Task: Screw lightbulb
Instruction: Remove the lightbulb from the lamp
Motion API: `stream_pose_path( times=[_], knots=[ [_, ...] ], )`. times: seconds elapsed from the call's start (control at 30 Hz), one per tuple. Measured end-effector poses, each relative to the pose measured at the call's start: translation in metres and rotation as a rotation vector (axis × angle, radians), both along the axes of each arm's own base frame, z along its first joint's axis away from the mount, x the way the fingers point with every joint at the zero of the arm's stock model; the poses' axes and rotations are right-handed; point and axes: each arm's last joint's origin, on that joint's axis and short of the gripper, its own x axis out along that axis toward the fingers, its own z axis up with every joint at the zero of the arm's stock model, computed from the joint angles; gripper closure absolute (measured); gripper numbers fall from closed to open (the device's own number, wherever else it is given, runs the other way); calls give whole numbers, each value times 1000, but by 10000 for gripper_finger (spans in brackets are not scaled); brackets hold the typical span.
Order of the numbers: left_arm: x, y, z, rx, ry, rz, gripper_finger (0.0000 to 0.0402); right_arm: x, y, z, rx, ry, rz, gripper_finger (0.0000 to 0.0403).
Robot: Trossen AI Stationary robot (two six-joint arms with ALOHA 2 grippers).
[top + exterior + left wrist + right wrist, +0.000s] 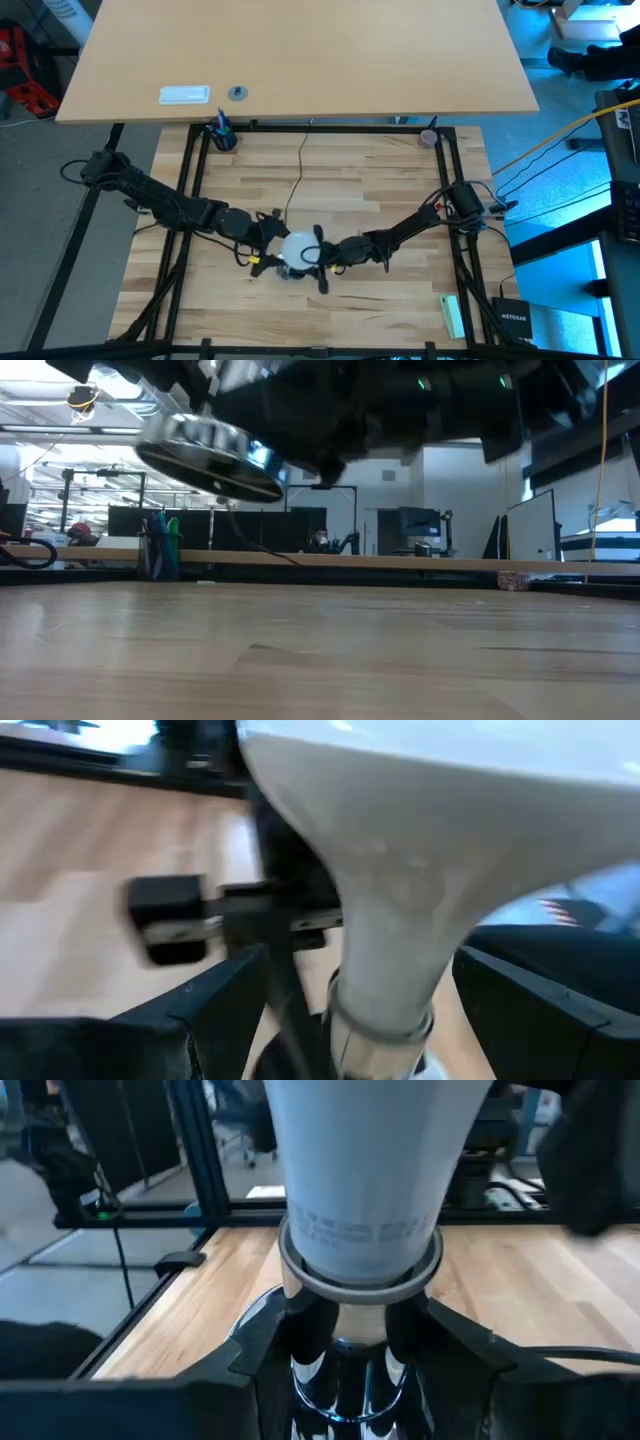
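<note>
Lightbulb [400,870] fills both wrist views, white neck down into silver socket [350,1380], held above table [330,190] near front middle. Left gripper [262,240] fingers open round bulb. Right gripper [318,255] fingers clamped on socket. Both arms stretched low, inward, meeting mid-table.

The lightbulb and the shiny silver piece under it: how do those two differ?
The lightbulb is matte white; the silver socket is mirror-shiny metal. The bulb is the wider one, flaring into a globe, while the socket is a smaller round piece. The bulb sits on top with its neck pointing down into the socket. Both are held off the table, between the left gripper and right gripper.
</note>
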Motion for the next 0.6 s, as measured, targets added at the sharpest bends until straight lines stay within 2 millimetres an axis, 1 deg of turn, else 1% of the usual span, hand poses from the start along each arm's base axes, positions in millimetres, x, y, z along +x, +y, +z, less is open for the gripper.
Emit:
stream_pose_path(
  times=[0.13,0.27,0.4,0.5,0.6],
  knots=[
    [1,-4,2,-41,-22,-100,99,12,4,9,-39,47,22,233],
    [-1,-9,4,-83,-30,-197,99,13,5,10,-50,49,49,233],
    [-1,-10,4,-76,-32,-192,102,13,2,9,-38,56,42,233],
    [0,-9,4,-56,-37,-151,128,14,1,9,-29,61,11,233],
    [0,-8,3,-49,-30,-139,176,13,0,7,-35,77,-18,233]
  ],
)
